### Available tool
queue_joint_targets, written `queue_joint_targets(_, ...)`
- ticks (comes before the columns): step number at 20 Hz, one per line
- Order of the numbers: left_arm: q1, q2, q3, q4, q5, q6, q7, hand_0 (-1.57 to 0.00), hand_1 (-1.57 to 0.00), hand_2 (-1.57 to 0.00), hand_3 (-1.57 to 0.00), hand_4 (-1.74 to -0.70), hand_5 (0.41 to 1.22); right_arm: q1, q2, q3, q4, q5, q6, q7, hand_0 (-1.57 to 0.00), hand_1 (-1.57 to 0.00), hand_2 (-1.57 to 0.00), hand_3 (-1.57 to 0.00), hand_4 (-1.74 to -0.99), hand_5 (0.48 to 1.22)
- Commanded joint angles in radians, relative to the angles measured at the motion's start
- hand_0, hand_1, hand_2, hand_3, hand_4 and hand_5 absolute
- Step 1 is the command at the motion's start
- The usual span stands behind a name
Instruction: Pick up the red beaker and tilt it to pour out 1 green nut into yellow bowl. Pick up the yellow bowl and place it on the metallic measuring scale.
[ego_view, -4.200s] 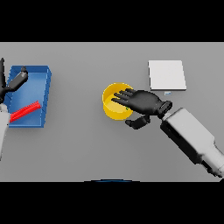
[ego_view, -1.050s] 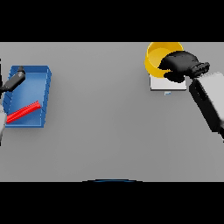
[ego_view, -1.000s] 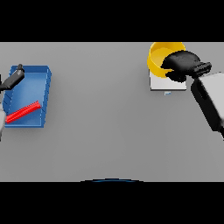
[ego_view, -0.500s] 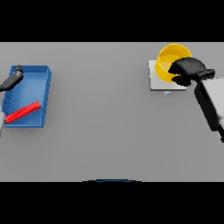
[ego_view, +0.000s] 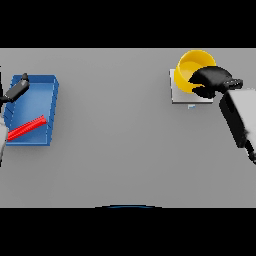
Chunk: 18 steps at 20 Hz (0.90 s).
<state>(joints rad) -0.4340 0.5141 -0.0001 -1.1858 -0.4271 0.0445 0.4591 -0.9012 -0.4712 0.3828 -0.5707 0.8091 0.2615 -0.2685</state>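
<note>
Gripping the bowl (ego_view: 192, 70) rim, the right hand (ego_view: 210, 81) is lowering it onto the scale (ego_view: 176, 95) beneath; releasing comes next.

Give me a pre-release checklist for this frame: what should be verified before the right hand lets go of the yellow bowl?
1. Right hand curled over the yellow bowl's rim: ok.
2. Bowl over the metallic scale: partly; it overhangs the far edge, not ok.
3. Bowl resting on the scale or above it: cannot tell.
4. Green nut inside the bowl: cannot tell.
5. Red beaker lying in the blue tray: ok.
6. Left hand clear, at the tray's far left: ok.
</note>
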Motion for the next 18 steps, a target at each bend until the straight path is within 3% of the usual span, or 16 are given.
queue_joint_targets(1, -0.009, -0.003, -0.004, 0.001, -0.004, 0.0, 0.007, 0.0, 0.0, 0.0, 0.0, -0.72, 0.668, -0.002, 0.003, 0.0, 0.002, 0.0, 0.004, 0.011, -1.23, -1.1, -1.09, -0.89, -1.657, 1.149)
queue_joint_targets(4, 0.001, 0.001, -0.003, -0.004, -0.004, 0.001, -0.005, 0.0, 0.0, 0.0, 0.0, -0.72, 0.666, -0.009, -0.005, 0.025, 0.016, 0.031, 0.014, 0.006, -0.63, -0.56, -0.66, -0.66, -1.593, 0.987)
queue_joint_targets(7, -0.004, -0.004, -0.004, -0.005, -0.01, 0.012, 0.01, 0.0, 0.0, 0.0, 0.0, -0.72, 0.662, -0.024, -0.003, 0.04, 0.032, 0.044, 0.015, -0.037, -0.32, -0.29, -0.38, -0.51, -1.56, 0.909)
queue_joint_targets(11, 0.0, -0.013, -0.005, 0.009, -0.007, 0.016, -0.003, 0.0, 0.0, 0.0, 0.0, -0.72, 0.664, -0.019, 0.004, 0.034, 0.032, 0.035, 0.004, -0.059, -0.13, -0.12, -0.16, -0.36, -1.542, 0.838)
queue_joint_targets(18, -0.002, 0.004, -0.001, 0.001, -0.006, 0.004, -0.007, 0.0, 0.0, 0.0, 0.0, -0.72, 0.665, -0.024, 0.005, 0.026, 0.065, 0.035, 0.012, -0.029, -0.03, -0.02, -0.03, -0.17, -1.491, 0.752)
